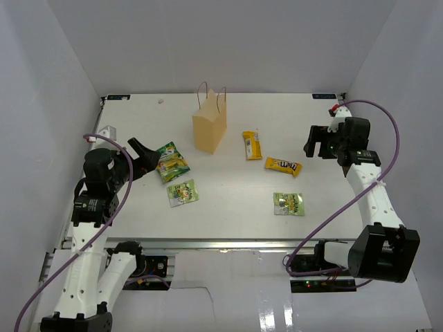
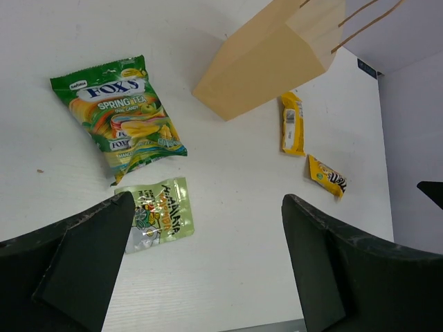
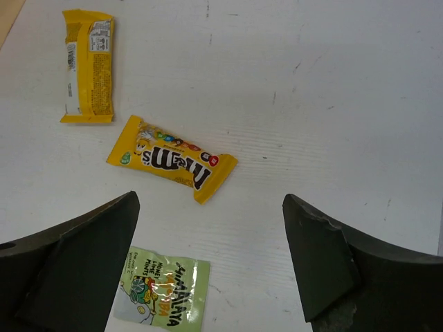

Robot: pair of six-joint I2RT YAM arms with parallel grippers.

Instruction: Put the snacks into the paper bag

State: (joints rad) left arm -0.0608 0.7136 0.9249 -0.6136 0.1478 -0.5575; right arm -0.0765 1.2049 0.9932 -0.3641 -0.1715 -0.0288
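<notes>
In the top view my left claw (image 1: 142, 155) is at the left side of the frame and my right claw (image 1: 315, 142) is at the right side, both above the white table (image 1: 228, 228). Both claws are apart. In each wrist view the two dark fingers stand wide from each other, and they grip no packet.

Nearest to my bases, in the lower right part of the top view, lies one green packet (image 1: 288, 203). My right wrist camera shows it at the bottom edge of its frame, just beside one finger. In the lower left part lies a small green packet (image 1: 183, 192). In the left wrist view it is just beside the tip of the finger on the left of that frame.

A little farther is the big green packet (image 2: 121, 117), with "FOX'S SPRING TEA" printed on it. It lies flat in the upper left of the left wrist view, just beside the small one, and in the top view it is close to the tip of my left claw.

On the right half, the yellow packet with the letter m (image 3: 173, 159) lies tilted in the middle of the right wrist view. The yellow bar wrapper (image 3: 88, 66) lies beyond it, in the upper left corner, apart from it.

Farthest is the paper bag (image 1: 210, 128), upright in the upper middle of the top view, handles up. All five snacks lie on the table outside it.
</notes>
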